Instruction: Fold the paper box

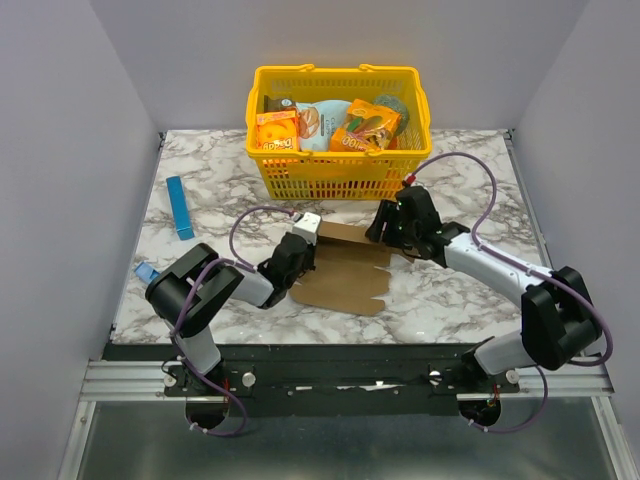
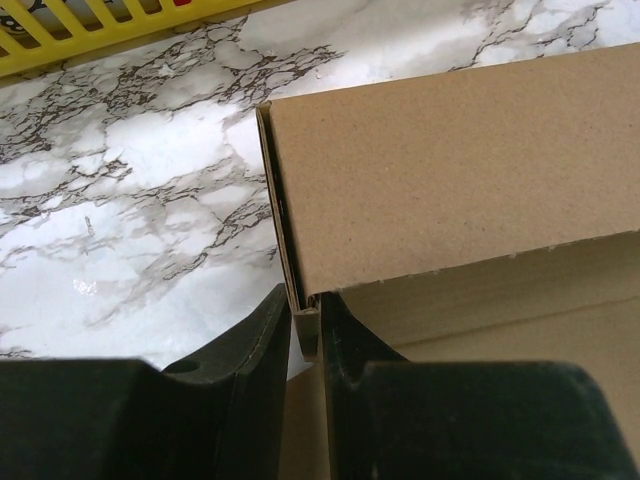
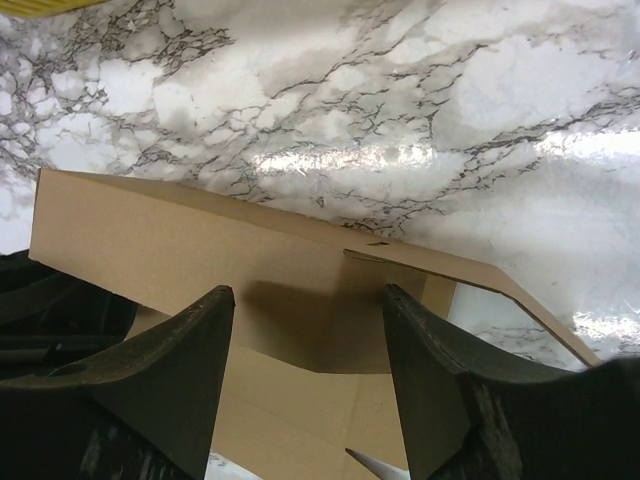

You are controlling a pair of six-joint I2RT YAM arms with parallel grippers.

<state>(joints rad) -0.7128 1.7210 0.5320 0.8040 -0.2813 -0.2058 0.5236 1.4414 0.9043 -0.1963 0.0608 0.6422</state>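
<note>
At the left of the overhead view a slim blue box (image 1: 180,207) lies on the marble table (image 1: 220,180), well apart from the rest. Right of it the left arm (image 1: 215,285) reaches toward the middle of the frame. The left jaws are nearly closed, pinching the left edge of the paper box (image 1: 340,285) - in the wrist view a thin cardboard edge stands between the two dark fingers (image 2: 265,345). The paper box sits at the centre of the table, just below the yellow basket (image 1: 335,175) in the frame. Its near part lies flat as a notched brown sheet, while its far panel is raised off the table. The basket, at the top centre, holds orange snack packs (image 1: 277,130). From the lower right the right arm (image 1: 500,265) comes in to the box's upper right corner. The right jaws stand wide open over the cardboard, gripping nothing - whether their tips touch it I cannot tell.
</note>
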